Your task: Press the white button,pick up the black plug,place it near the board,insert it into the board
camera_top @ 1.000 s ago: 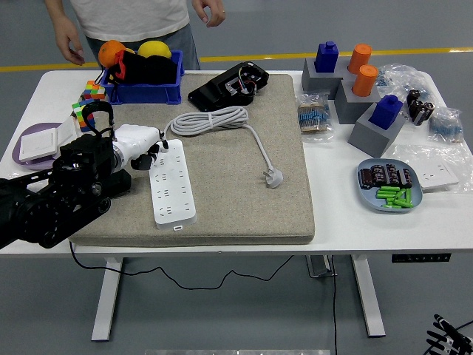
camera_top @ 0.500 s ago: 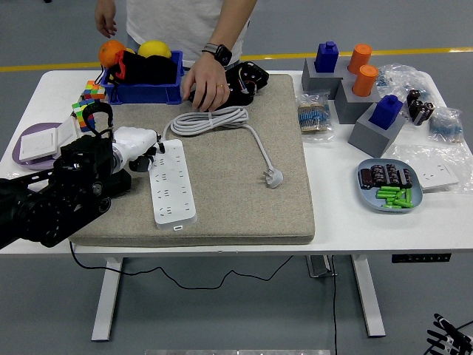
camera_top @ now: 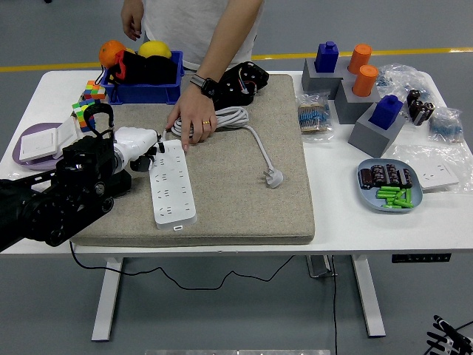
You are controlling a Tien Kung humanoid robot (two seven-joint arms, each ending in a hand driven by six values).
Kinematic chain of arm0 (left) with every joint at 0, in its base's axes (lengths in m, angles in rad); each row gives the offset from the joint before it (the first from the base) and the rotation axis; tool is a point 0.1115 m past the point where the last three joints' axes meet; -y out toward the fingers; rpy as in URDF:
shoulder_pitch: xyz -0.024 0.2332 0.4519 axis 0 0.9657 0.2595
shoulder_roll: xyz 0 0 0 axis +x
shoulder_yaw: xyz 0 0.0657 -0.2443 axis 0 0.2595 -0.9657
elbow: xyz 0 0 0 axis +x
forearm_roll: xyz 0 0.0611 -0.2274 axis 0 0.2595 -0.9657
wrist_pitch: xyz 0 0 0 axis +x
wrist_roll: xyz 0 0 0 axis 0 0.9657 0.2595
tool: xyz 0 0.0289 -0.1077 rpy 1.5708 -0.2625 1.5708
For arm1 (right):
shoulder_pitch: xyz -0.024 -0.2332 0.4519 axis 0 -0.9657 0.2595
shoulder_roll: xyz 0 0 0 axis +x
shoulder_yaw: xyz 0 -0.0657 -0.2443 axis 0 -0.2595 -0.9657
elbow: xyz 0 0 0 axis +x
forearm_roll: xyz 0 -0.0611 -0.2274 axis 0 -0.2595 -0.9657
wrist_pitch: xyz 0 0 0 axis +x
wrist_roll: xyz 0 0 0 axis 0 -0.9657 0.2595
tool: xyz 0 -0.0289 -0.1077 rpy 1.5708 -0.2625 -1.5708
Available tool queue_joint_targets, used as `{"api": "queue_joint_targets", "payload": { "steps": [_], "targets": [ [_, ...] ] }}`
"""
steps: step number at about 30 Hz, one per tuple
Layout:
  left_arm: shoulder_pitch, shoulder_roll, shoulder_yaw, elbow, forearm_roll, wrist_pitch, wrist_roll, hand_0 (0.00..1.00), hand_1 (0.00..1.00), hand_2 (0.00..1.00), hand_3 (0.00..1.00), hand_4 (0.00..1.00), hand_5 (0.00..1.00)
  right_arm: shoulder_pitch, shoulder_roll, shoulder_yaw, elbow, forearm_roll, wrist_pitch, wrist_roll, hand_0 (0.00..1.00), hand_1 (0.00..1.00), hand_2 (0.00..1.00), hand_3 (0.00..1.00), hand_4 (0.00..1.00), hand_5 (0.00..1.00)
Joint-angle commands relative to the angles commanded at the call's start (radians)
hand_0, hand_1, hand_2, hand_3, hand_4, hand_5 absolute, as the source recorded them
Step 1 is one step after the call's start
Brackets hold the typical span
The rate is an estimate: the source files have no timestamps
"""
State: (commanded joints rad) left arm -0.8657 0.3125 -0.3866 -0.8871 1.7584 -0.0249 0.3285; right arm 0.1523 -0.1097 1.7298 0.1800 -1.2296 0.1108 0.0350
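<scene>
The white power strip lies lengthwise on the grey mat, left of its middle. My left hand, white with black fingertips, rests at the strip's far left corner with relaxed fingers and holds nothing. A person's hand lies on the coiled white cable, its fingertips touching the strip's far end. The cable's white plug lies loose on the mat. A black object with wires lies at the mat's far edge, behind the person's wrist. My right hand hangs below the table at the bottom right.
A blue bin with fruit, colour cubes and a purple tray with a white switch stand at the left. Blue and orange blocks on grey stands, bags and a plate of batteries fill the right.
The person stepped in and reached for the black object at the mat's far edge, then moved that hand down onto the coiled cable and the strip's far end. My left hand has barely moved.
</scene>
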Motion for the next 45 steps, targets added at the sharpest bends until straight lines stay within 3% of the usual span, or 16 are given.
{"api": "queue_joint_targets", "payload": {
  "steps": [8, 15, 19, 25, 27, 28, 33, 34, 39, 40, 45],
  "targets": [
    [-0.007, -0.019, 0.005, 0.03, 0.004, 0.001, 0.009, 0.555, 0.62, 0.341, 0.707, 0.002, 0.002, 0.0, -0.001, -0.012, 0.0, 0.005, -0.001, 0.0, 0.725, 0.609, 0.558, 0.659, 0.733, 0.493],
    [0.008, 0.001, -0.043, -0.015, 0.025, 0.004, 0.009, 0.55, 0.618, 0.338, 0.707, 0.002, 0.002, -0.01, 0.004, -0.01, 0.0, 0.002, 0.0, -0.002, 0.725, 0.61, 0.558, 0.659, 0.732, 0.49],
    [0.029, 0.012, -0.126, -0.055, 0.055, 0.017, 0.009, 0.549, 0.615, 0.335, 0.707, 0.002, 0.002, -0.018, 0.006, 0.0, 0.0, -0.004, -0.001, -0.002, 0.725, 0.609, 0.559, 0.659, 0.733, 0.492],
    [0.117, 0.037, -0.313, -0.152, 0.069, 0.048, -0.012, 0.544, 0.616, 0.337, 0.701, 0.002, 0.002, -0.023, 0.016, 0.004, 0.0, -0.001, -0.001, 0.003, 0.725, 0.609, 0.558, 0.659, 0.733, 0.492],
    [0.144, 0.05, -0.364, -0.184, 0.055, 0.04, -0.014, 0.544, 0.616, 0.337, 0.701, 0.002, 0.002, -0.024, 0.018, 0.007, 0.0, -0.002, -0.001, 0.004, 0.725, 0.609, 0.558, 0.659, 0.733, 0.492],
    [0.163, 0.06, -0.39, -0.205, 0.042, 0.028, -0.01, 0.584, 0.588, 0.373, 0.64, 0.002, 0.002, -0.025, 0.019, 0.009, 0.0, -0.002, 0.0, 0.005, 0.725, 0.609, 0.558, 0.658, 0.733, 0.492],
    [0.252, 0.106, -0.523, -0.287, -0.019, -0.02, 0.016, 0.584, 0.588, 0.373, 0.64, 0.002, 0.002, -0.032, 0.018, 0.02, 0.0, -0.008, 0.0, 0.005, 0.725, 0.609, 0.558, 0.658, 0.733, 0.492],
    [0.266, 0.113, -0.543, -0.295, -0.026, -0.025, 0.021, 0.662, 0.763, 0.681, 0.699, 0.728, 0.002, -0.032, 0.018, 0.021, 0.0, -0.008, 0.0, 0.005, 0.725, 0.61, 0.558, 0.657, 0.733, 0.492],
    [0.35, 0.154, -0.637, -0.316, -0.051, -0.067, 0.022, 0.662, 0.763, 0.681, 0.699, 0.728, 0.002, -0.034, 0.018, 0.02, 0.0, -0.007, 0.002, 0.008, 0.725, 0.61, 0.558, 0.657, 0.733, 0.492],
    [0.365, 0.158, -0.652, -0.319, -0.055, -0.071, 0.016, 0.804, 0.855, 0.765, 0.801, 0.957, 0.091, -0.033, 0.018, 0.02, 0.0, -0.006, 0.002, 0.009, 0.725, 0.608, 0.559, 0.659, 0.733, 0.492],
    [0.454, 0.164, -0.748, -0.345, -0.05, -0.092, -0.04, 0.804, 0.855, 0.765, 0.801, 0.957, 0.091, -0.032, 0.017, 0.022, 0.0, -0.012, 0.001, 0.008, 0.725, 0.608, 0.559, 0.659, 0.733, 0.492]
  ]
}}
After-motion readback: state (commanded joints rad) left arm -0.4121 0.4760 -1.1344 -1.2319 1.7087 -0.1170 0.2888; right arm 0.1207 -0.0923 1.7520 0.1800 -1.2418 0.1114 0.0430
